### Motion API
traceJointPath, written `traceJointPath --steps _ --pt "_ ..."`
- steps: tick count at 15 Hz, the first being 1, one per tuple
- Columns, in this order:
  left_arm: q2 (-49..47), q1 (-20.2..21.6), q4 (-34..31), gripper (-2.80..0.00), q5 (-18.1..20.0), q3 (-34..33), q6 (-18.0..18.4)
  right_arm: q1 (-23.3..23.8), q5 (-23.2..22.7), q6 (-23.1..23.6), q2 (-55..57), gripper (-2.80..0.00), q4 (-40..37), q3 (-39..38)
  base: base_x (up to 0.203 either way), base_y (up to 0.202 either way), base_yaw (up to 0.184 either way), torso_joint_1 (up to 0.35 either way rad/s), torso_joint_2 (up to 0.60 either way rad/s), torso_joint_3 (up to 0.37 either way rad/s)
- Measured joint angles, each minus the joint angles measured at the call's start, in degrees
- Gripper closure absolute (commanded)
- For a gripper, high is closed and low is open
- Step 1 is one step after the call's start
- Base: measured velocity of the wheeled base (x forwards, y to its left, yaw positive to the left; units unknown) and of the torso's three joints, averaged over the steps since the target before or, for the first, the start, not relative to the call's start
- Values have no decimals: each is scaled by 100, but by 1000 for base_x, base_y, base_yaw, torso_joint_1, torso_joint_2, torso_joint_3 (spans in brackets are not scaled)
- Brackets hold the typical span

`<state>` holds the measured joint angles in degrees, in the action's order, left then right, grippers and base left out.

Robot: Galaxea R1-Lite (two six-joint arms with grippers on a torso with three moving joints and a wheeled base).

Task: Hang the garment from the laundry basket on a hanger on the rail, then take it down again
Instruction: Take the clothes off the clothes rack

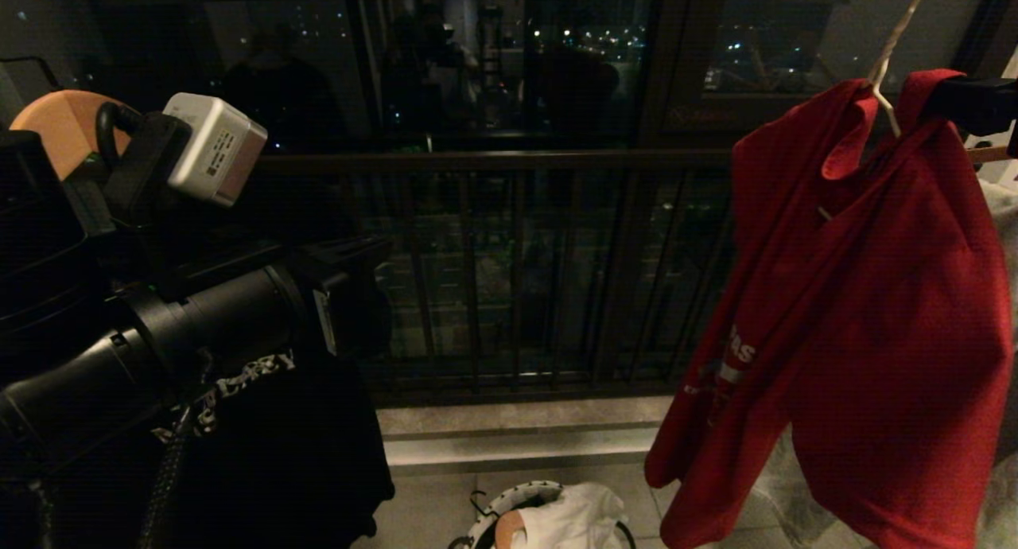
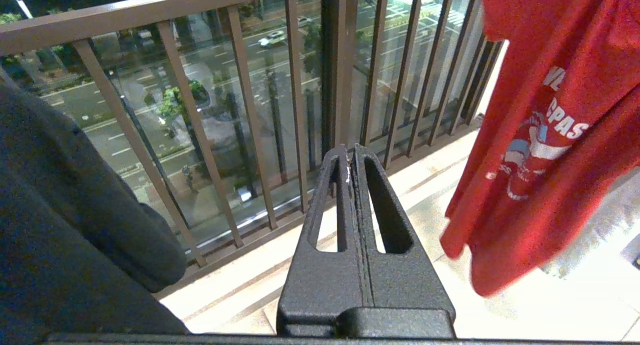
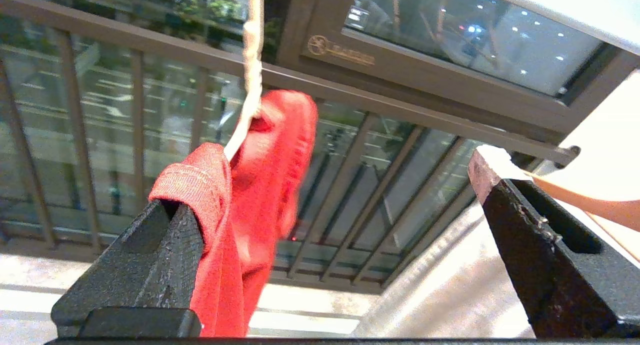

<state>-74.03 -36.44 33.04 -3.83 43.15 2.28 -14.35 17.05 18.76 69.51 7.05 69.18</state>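
Brown railing (image 1: 493, 163) fills my forward view, black shirt (image 1: 262, 453) low left. Red T-shirt (image 1: 867, 310) hangs bunched on the white hanger (image 1: 887, 64), far right. Right gripper (image 3: 330, 185) spread wide, one finger (image 3: 150, 250) under a shirt fold. Left gripper (image 2: 350, 157) pressed together, empty. Basket (image 1: 509, 505) on the floor below.

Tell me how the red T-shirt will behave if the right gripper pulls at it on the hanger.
Probably floppy: the red T-shirt hangs in loose folds, and its collar drapes over one finger of the open right gripper. It looks light, so it may swing. It sits bunched and askew on the white wire hanger, so a sideways pull could slide it off.
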Motion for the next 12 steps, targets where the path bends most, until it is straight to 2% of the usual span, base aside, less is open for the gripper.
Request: traceJointPath --steps 12 --pt "11 0 0 0 -1 17 0 777 -28 116 149 -280 19 42 0 0 0 0 0 0"
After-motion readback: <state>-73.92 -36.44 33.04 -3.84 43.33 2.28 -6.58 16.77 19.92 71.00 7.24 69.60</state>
